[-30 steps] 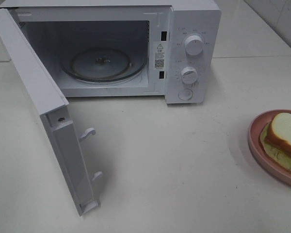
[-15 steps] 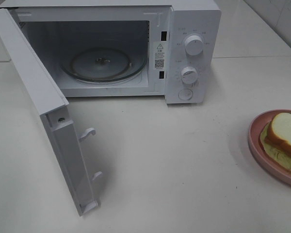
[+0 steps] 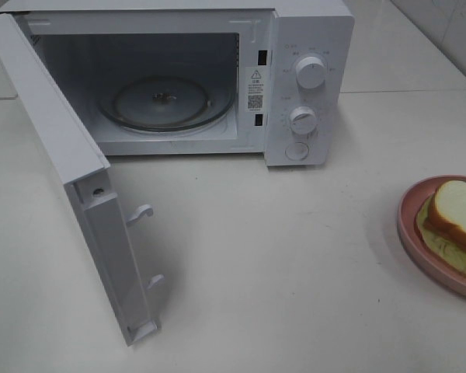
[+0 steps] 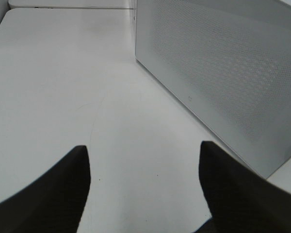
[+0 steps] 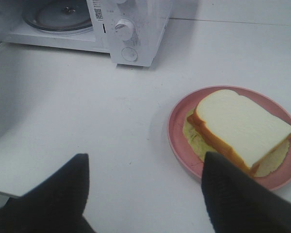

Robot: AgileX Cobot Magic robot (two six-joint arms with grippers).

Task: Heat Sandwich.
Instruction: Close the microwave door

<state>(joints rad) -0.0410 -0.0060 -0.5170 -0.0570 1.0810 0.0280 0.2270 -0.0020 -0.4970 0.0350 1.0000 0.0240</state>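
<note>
The sandwich (image 3: 457,210) lies on a round pink plate (image 3: 410,229) at the table's right edge; it also shows in the right wrist view (image 5: 240,128) on the plate (image 5: 177,138). The white microwave (image 3: 307,47) stands at the back with its door (image 3: 62,163) swung open and the glass turntable (image 3: 167,101) bare. My right gripper (image 5: 144,194) is open and empty, a little short of the plate. My left gripper (image 4: 144,187) is open and empty over bare table beside the door's outer face (image 4: 223,77). Neither gripper shows in the exterior high view.
The microwave's two knobs (image 3: 311,71) and a round button (image 3: 297,151) face the front. The open door juts toward the table's front left, with latch hooks (image 3: 142,211) sticking out. White table (image 3: 279,256) lies between microwave and plate.
</note>
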